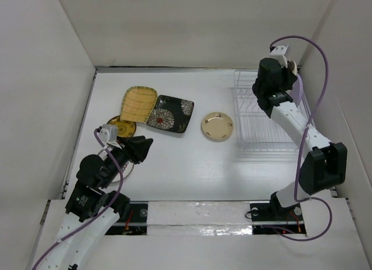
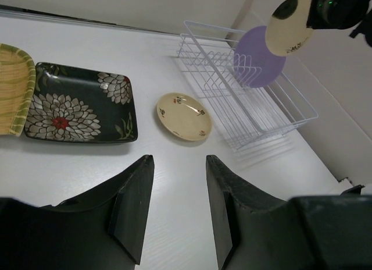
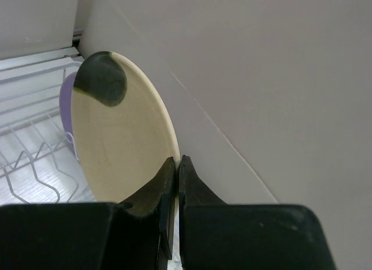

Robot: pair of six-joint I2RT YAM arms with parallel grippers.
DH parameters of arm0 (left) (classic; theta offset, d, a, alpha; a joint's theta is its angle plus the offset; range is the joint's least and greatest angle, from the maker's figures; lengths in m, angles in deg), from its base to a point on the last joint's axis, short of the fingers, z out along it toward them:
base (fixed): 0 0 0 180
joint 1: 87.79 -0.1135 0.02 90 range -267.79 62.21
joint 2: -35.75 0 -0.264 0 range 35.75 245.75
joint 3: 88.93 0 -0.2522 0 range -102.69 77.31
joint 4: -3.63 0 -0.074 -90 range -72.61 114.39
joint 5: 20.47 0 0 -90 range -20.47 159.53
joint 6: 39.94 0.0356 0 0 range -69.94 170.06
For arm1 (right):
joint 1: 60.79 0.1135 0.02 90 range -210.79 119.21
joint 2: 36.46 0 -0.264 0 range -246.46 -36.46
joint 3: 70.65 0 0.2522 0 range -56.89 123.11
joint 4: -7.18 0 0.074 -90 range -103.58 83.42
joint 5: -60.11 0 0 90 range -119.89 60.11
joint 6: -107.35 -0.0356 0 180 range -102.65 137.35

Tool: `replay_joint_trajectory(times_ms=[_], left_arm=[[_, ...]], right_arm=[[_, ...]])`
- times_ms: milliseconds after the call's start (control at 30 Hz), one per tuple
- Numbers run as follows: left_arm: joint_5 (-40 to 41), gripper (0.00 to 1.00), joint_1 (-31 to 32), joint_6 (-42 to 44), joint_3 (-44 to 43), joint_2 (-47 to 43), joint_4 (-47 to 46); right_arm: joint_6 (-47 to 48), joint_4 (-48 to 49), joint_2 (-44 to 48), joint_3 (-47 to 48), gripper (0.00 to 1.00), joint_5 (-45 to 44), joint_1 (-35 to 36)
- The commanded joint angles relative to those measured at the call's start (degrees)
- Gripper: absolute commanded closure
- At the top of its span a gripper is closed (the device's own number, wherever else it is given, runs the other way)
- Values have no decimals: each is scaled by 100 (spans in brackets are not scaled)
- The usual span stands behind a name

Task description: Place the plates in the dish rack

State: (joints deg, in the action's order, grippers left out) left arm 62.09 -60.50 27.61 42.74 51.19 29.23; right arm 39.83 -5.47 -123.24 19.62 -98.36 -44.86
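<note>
No brand or label could be read. The only mark was a small dark print on the cream plate (image 2: 289,24), too small to make out.

The right arm was stretched far over the dish rack (image 1: 251,116), close to the right wall. The right pincer (image 3: 176,163) was pinching the rim of the cream plate and held it on edge above the far end of the rack. Whether the plate touched a wire I cannot tell. Just behind it the lavender plate (image 2: 256,65) stood upright in a slot, partly hidden.

The left arm was held high over the near left of the counter (image 1: 192,165), and the left pincer (image 2: 178,162) was spread with nothing between its fingers.

On the counter the gold-rimmed plate (image 1: 218,125) lay just left of the rack. Further left lay the black plate (image 1: 170,113), with the yellow plate (image 1: 139,103) touching it. The yellow plate was cut off at the edge of the left wrist view. The brown plate (image 1: 123,128) was partly covered by the left arm, and a pale rim under that arm was hard to identify.
</note>
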Motion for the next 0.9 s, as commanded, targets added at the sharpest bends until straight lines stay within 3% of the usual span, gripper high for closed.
replay_joint_trajectory(times_ms=[0, 33, 133, 300, 867], left_arm=[[-12, 62, 101, 57, -120, -190, -261], [-3, 62, 101, 57, -120, -217, -252], [76, 62, 154, 49, -138, -305, -234], [112, 62, 215, 49, -138, -419, -208], [243, 62, 268, 13, -147, -639, -155]], right_arm=[[1677, 1679, -408, 268, 100, -167, 78], [2377, 1944, -523, 259, 100, -71, 130], [3050, 2385, -848, 364, 100, 148, 192], [2867, 1832, -1077, 707, 100, 308, 8], [2287, 1841, -1455, 4, 100, 729, -555]])
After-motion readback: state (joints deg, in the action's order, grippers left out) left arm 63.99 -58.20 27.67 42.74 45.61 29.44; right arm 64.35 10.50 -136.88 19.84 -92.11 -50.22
